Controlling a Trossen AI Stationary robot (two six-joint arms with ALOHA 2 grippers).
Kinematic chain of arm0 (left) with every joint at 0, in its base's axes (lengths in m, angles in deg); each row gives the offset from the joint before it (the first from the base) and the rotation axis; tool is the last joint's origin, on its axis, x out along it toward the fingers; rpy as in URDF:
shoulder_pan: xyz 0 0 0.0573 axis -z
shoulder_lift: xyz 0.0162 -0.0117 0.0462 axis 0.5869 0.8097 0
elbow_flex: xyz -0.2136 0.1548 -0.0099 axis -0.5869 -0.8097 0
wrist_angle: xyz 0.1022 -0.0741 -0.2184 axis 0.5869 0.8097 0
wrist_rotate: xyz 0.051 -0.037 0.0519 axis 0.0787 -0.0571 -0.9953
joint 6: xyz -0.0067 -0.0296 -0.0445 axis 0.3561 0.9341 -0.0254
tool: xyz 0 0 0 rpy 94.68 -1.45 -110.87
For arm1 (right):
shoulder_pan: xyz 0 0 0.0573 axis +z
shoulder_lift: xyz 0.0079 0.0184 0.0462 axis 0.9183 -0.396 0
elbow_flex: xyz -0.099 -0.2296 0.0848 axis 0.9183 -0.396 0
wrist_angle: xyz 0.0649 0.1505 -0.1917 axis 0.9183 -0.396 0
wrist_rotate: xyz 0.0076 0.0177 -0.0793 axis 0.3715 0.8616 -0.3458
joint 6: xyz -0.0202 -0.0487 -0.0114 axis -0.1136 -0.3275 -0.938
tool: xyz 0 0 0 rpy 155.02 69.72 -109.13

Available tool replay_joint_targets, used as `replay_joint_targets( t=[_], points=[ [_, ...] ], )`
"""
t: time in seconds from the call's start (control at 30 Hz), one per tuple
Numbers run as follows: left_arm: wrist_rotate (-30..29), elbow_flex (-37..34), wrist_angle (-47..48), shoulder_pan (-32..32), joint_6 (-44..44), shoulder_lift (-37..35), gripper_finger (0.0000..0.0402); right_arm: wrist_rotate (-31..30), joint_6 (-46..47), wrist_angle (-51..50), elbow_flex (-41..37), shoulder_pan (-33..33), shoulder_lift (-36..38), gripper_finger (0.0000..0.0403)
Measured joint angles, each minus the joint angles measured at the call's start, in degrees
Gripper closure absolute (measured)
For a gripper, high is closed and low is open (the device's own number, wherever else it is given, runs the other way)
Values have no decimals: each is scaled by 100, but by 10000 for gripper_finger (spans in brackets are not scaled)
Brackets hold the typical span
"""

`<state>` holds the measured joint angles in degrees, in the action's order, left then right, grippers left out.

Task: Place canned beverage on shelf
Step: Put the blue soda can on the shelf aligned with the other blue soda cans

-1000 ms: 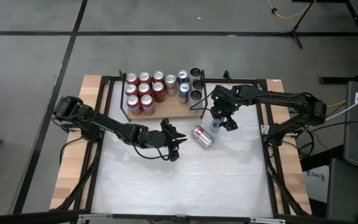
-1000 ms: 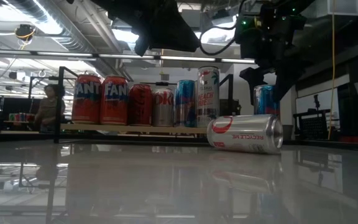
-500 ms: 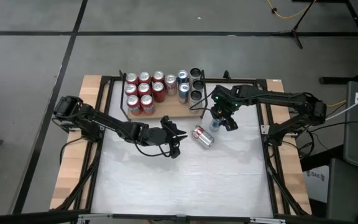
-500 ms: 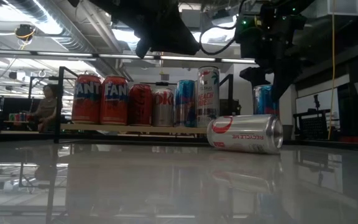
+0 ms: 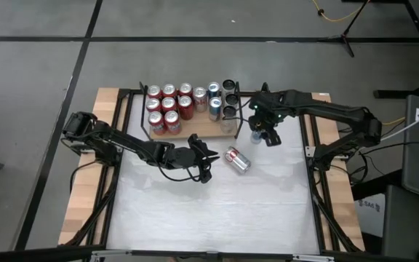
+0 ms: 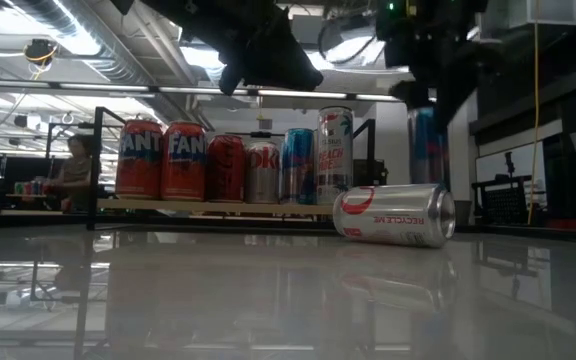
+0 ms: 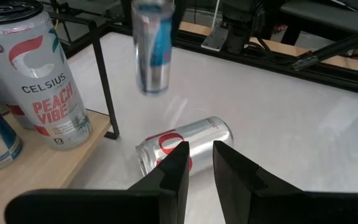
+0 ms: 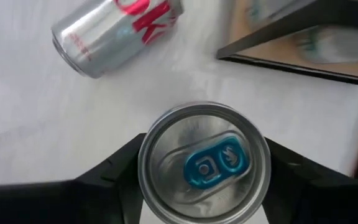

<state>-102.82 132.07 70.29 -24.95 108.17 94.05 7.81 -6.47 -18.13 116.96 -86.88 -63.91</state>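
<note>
The right gripper (image 5: 257, 130) pinches a slim blue-and-silver can (image 8: 204, 163) by its sides, upright and lifted off the table, just beside the right end rail of the shelf (image 5: 195, 129) and not over the board. The right wrist view looks down on the can's silver top and blue tab, with a dark finger (image 8: 120, 168) pressed against either side; the low view shows its base (image 6: 426, 140) hanging clear above the tabletop (image 5: 217, 211). The left gripper (image 5: 201, 161) waits high above the table's middle, its fingers (image 7: 174, 169) drawn close with only a narrow slot between them and nothing in it. Between the two grippers a silver can (image 5: 237, 159) with red lettering lies on its side, just off the shelf's near right corner; the rest of the whitish top nearer the camera is bare and gives wide room. On the shelf the overhead view counts eight red cans (image 5: 169, 106), one silver can (image 5: 200, 98), two blue cans (image 5: 214, 102) and three dark-topped cans (image 5: 229, 100) at the right end, fourteen in all, filling the far part and leaving a bare strip of board along the near edge. The left wrist view reads a tall white can (image 7: 35, 77) as Celsius Peach Vibe. The low view shows a person (image 6: 74, 172) far off at left.
</note>
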Motion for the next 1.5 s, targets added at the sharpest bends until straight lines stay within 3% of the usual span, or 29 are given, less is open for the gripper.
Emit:
replay_joint_targets(
  t=[0.3,0.47,0.73,1.0,1.5],
  points=[
    [17,0,59,167,-166,-10,337,-42,982,-570,1407,128,0,179],
    [27,-2,244,344,-298,-265,337,-37,1280,-398,1948,625,4,176],
    [53,0,844,741,-293,-907,337,-33,2015,522,1935,1556,-131,174],
    [53,0,1250,1093,-295,-1172,337,-84,2610,855,1928,2173,-909,174],
    [64,0,1574,1388,-275,-1169,337,-315,2662,1062,1926,2635,-2382,173]
  ],
)
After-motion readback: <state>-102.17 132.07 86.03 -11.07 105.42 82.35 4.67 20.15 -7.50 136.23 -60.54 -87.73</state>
